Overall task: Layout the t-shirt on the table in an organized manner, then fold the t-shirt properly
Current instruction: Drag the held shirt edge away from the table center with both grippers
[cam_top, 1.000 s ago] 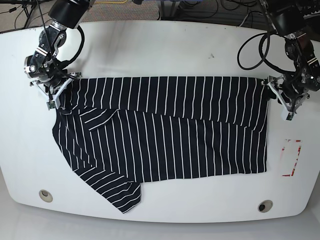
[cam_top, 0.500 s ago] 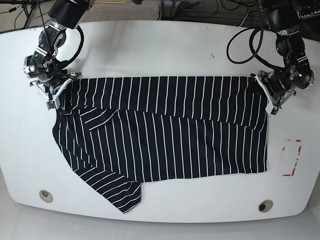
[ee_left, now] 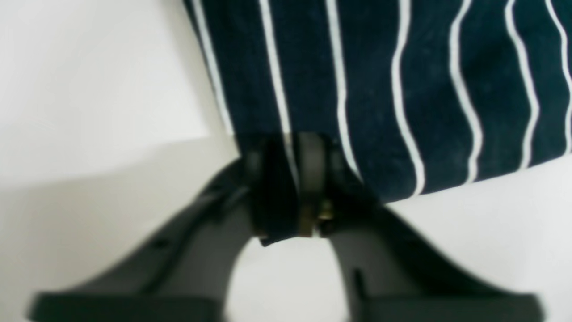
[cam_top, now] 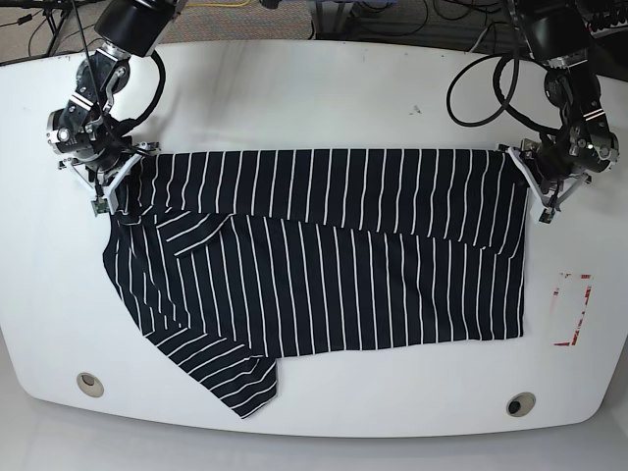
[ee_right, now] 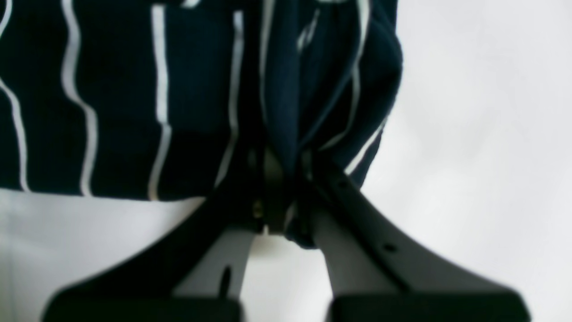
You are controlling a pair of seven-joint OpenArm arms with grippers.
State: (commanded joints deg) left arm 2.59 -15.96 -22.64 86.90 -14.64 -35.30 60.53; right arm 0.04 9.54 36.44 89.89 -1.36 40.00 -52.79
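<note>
The dark navy t-shirt [cam_top: 324, 265] with thin white stripes lies spread on the white table [cam_top: 314, 88], its top edge folded over as a band and one sleeve sticking out at the lower left. My left gripper [cam_top: 537, 186] is at the shirt's upper right corner. In the left wrist view it [ee_left: 297, 179] is shut on the shirt's corner edge [ee_left: 402, 89]. My right gripper [cam_top: 111, 186] is at the upper left corner. In the right wrist view it [ee_right: 279, 183] is shut on bunched fabric [ee_right: 134, 112].
A red-and-white tape rectangle [cam_top: 572, 309] lies on the table to the right of the shirt. Two round metal grommets [cam_top: 89, 384] [cam_top: 520, 404] sit near the front edge. Cables hang behind the table's back edge.
My left gripper has moved from just off the shirt's right edge inward onto the upper right corner. The right arm and the shirt have hardly moved.
</note>
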